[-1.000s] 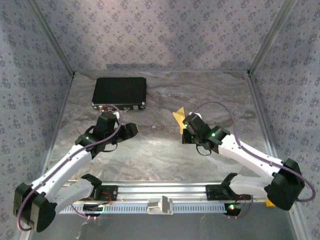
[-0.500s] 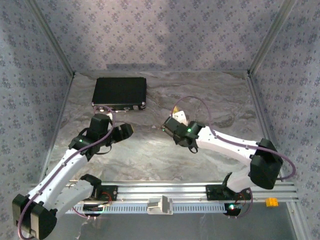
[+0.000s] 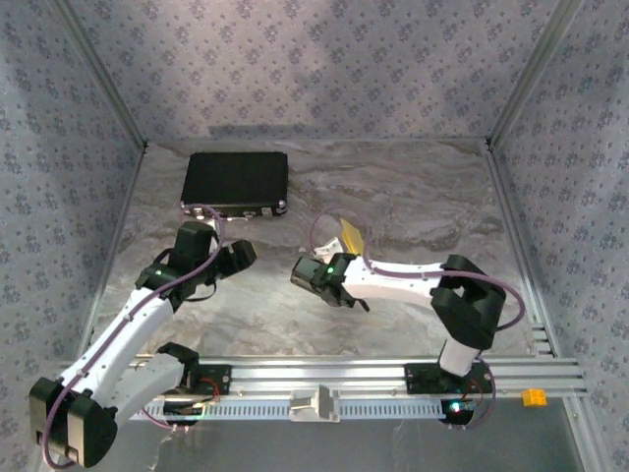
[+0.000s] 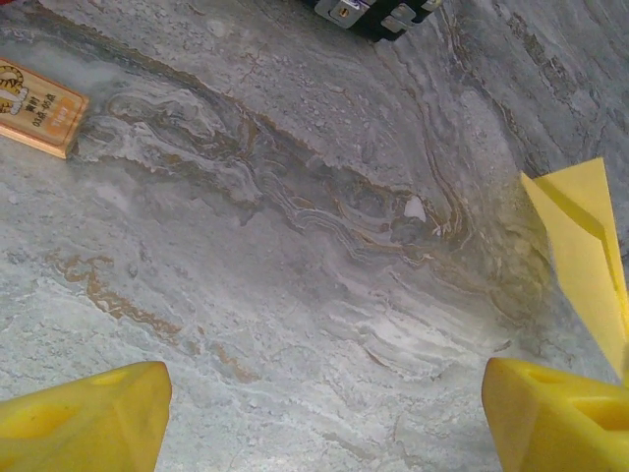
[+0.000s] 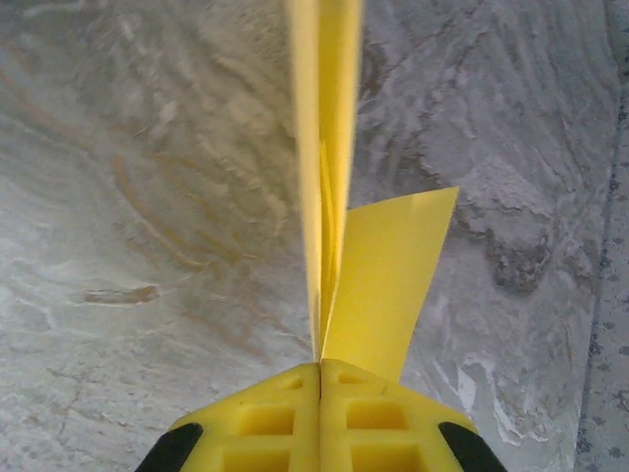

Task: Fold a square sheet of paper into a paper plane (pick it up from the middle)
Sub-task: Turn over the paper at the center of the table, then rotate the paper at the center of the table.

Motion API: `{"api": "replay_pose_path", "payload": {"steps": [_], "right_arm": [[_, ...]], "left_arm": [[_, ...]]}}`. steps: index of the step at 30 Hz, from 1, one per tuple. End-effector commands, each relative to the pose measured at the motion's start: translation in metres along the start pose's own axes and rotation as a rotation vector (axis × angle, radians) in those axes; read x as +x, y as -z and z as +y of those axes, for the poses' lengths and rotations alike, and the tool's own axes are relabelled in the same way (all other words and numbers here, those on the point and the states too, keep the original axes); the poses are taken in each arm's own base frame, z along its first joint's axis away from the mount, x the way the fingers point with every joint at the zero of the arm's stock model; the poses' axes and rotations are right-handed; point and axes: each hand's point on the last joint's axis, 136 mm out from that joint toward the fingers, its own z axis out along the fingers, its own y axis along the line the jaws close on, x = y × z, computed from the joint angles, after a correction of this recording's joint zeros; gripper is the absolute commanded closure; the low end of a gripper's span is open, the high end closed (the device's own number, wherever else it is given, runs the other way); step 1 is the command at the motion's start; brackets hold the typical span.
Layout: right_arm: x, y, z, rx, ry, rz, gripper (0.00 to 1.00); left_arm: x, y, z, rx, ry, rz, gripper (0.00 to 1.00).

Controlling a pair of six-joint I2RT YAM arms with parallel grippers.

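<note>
**Materials and finish, quick pass**

Table (image 4: pixel 295 246): grey marble-print top, smooth, low sheen. Yellow paper (image 5: pixel 385 275), centre of right wrist view: thin, matt, sharp creases. Right gripper (image 5: pixel 320 366) fingers (image 5: pixel 265 433): yellow moulded plastic, matt, slightly grainy, recessed pockets. Left gripper (image 4: pixel 324 408) fingers (image 4: pixel 79 423), bottom corners of left wrist view: same plastic. Tan block (image 4: pixel 37 110), upper left: looks like wood, printed label on its face. Black case (image 3: pixel 236 179), upper left of top view: dark matt lid, shiny metal fittings on front edge. Rail (image 3: pixel 373 372) along the bottom: bare brushed aluminium. Arm shells (image 3: pixel 128 329): white glossy plastic, black joints. Walls (image 3: pixel 314 69): patterned, matt, cloth or paper unclear.
</note>
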Motion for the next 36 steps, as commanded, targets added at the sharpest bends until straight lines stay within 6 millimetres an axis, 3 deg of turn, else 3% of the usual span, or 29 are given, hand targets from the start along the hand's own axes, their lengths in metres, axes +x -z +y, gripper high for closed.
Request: {"api": "replay_pose_path", "payload": {"steps": [1, 8, 11, 16, 18, 24, 26, 36], "right_arm": [[-0.005, 0.000, 0.017, -0.037, 0.029, 0.000, 0.98], [-0.005, 0.007, 0.053, -0.218, -0.003, 0.016, 0.86], [-0.012, 0.019, 0.066, -0.370, -0.078, 0.000, 0.74], [-0.031, 0.034, 0.053, -0.581, -0.297, -0.075, 0.65], [-0.038, 0.034, 0.043, -0.659, -0.391, -0.092, 0.66], [-0.046, 0.008, 0.035, -0.911, -0.589, -0.061, 0.77], [-0.045, -0.002, 0.036, -0.932, -0.613, -0.029, 0.81], [-0.035, -0.039, 0.052, -1.020, -0.687, 0.099, 0.83]], "left_arm": [[-0.007, 0.005, 0.001, -0.021, -0.005, -0.012, 0.17], [-0.006, 0.003, 0.002, -0.023, -0.009, -0.006, 0.17], [-0.005, 0.001, -0.001, -0.010, -0.013, 0.007, 0.17], [0.000, -0.003, -0.008, 0.031, -0.010, 0.046, 0.17], [0.002, -0.006, -0.011, 0.044, -0.003, 0.065, 0.18], [0.010, -0.016, -0.022, 0.107, 0.013, 0.125, 0.23], [0.013, -0.021, -0.024, 0.118, 0.020, 0.149, 0.25], [0.019, -0.028, -0.023, 0.121, 0.029, 0.180, 0.27]]}}
